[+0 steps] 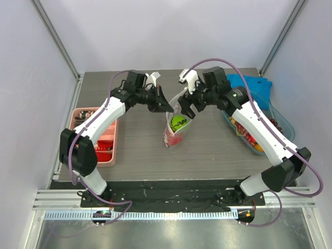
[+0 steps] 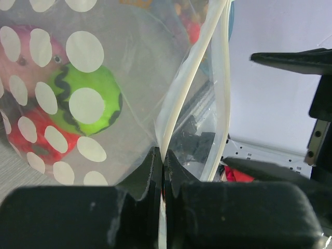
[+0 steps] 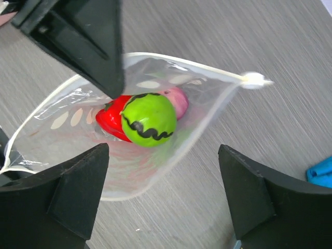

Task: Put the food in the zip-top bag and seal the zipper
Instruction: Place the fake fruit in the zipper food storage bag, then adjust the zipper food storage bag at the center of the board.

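Much of the tub (image 1: pixel 287 122) hides behind the right arm (image 1: pixel 259 124). Open zip-top bag (image 1: pixel 175 136) holds a green piece (image 3: pixel 149 119), a red piece (image 3: pixel 110 120) and a pink piece (image 3: pixel 180 101). The left gripper (image 2: pixel 162 167) clamps its zipper (image 2: pixel 182 98); the right gripper (image 3: pixel 165 174) is spread wide.

ROBOTICS LAB, TEST CELL: You are looking down into a purpose-built enclosure. Plain white panels (image 1: pixel 166 31) wall in a grey wood-grain tabletop (image 1: pixel 140 142) on three sides, framed by bare aluminium struts (image 1: pixel 54 35). The left arm (image 1: pixel 101 119) and right arm (image 1: pixel 259 124), white with black joints, are bolted to a black base plate (image 1: pixel 171 192) at the near edge, above a slotted metal rail (image 1: pixel 171 214). Purple cables (image 1: pixel 111 96) loop in the open. The only groceries are plastic: toy food (image 1: pixel 179 123) inside a dotted zip-top bag (image 1: pixel 170 140), with a pink compartment tray (image 1: pixel 106 163) and a clear blue-tinted tub (image 1: pixel 284 118) set out to either side.
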Tool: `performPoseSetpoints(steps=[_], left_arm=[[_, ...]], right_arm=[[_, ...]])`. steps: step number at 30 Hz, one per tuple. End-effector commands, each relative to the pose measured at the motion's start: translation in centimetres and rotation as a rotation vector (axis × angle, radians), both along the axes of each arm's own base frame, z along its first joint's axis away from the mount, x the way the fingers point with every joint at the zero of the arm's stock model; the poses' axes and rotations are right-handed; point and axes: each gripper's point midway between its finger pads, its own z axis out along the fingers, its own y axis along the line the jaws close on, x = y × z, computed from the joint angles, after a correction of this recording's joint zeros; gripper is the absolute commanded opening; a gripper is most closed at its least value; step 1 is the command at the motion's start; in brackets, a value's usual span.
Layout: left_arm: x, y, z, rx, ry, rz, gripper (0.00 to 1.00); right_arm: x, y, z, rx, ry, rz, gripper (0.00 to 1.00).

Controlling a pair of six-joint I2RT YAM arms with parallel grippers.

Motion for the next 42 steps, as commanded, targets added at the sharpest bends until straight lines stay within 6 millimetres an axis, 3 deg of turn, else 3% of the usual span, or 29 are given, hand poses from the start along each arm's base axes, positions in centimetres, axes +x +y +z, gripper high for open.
performPoseSetpoints(steps=[1, 3, 8, 11, 12, 14, 15, 17, 19, 21, 23, 28, 29, 30, 33, 36, 37, 38, 39, 42], left_arm=[[-0.1, -0.1, 1.8, -0.013, -0.059, -0.018, 0.06], [-0.2, 0.0, 1.8, -0.012, -0.064, -0.022, 0.05], [-0.3, 0.1, 1.8, -0.005, -0.065, -0.024, 0.05], [-0.6, 0.3, 2.1, 0.001, -0.078, -0.027, 0.05], [-0.7, 0.4, 2.4, 0.003, -0.089, -0.025, 0.05], [-1.0, 0.6, 2.7, 0.016, -0.102, -0.033, 0.04], [-1.6, 0.9, 3.9, 0.025, -0.106, -0.043, 0.02], [-2.3, 1.1, 5.7, 0.036, -0.134, -0.063, 0.00], [-3.7, 1.8, 8.1, 0.054, -0.189, -0.091, 0.00], [-4.5, 2.4, 8.4, 0.104, -0.248, -0.127, 0.00], [-4.4, 3.4, 7.1, 0.193, -0.253, -0.116, 0.00], [-2.4, 5.0, -0.1, 0.437, -0.172, -0.120, 0.00], [-2.4, 5.3, -2.8, 0.490, -0.095, -0.145, 0.00], [-2.5, 5.5, -3.8, 0.512, -0.071, -0.162, 0.00], [-3.1, 5.3, -5.1, 0.503, -0.037, -0.216, 0.00], [-2.5, 4.5, -3.3, 0.413, -0.104, -0.177, 0.00], [-2.3, 4.3, -2.9, 0.398, -0.127, -0.164, 0.00], [-2.2, 4.1, -2.4, 0.382, -0.137, -0.144, 0.00], [-1.9, 3.9, -1.5, 0.355, -0.176, -0.131, 0.00], [-1.8, 3.6, -0.8, 0.334, -0.182, -0.123, 0.00]], right_arm=[[0.6, -2.5, 2.3, 0.057, -0.026, -0.142, 0.86], [0.2, -2.9, 0.9, 0.046, 0.038, -0.146, 0.85], [-1.1, -1.7, -2.1, 0.073, 0.194, -0.125, 0.79], [-1.8, -1.4, -3.6, 0.064, 0.273, -0.121, 0.63], [-2.1, -1.4, -3.9, 0.064, 0.295, -0.112, 0.38], [-3.8, -0.4, -3.4, 0.118, 0.373, -0.024, 0.04], [-4.2, -0.5, -2.3, 0.174, 0.405, 0.003, 0.01], [-6.4, 0.6, 2.4, 0.356, 0.459, 0.118, 0.01], [-6.7, 0.4, 6.0, 0.454, 0.439, 0.134, 0.01], [-7.2, 0.7, 7.5, 0.498, 0.446, 0.142, 0.01], [-6.7, 0.6, 6.4, 0.487, 0.470, 0.110, 0.01], [-4.0, -0.1, -1.8, 0.340, 0.567, -0.002, 0.01], [-4.1, 0.1, -2.5, 0.319, 0.576, -0.002, 0.01], [-4.0, 0.2, -3.3, 0.293, 0.579, -0.012, 0.01], [-4.2, 0.3, -4.4, 0.255, 0.571, 0.000, 0.01], [-3.9, 0.0, -3.6, 0.245, 0.519, -0.009, 0.03], [-3.5, -0.3, -2.9, 0.241, 0.483, -0.015, 0.09], [-3.4, -0.5, -2.2, 0.243, 0.459, -0.017, 0.20], [-3.1, -0.8, -1.8, 0.242, 0.445, -0.021, 0.49], [-1.9, -3.0, 0.3, 0.251, 0.390, -0.049, 0.89]])
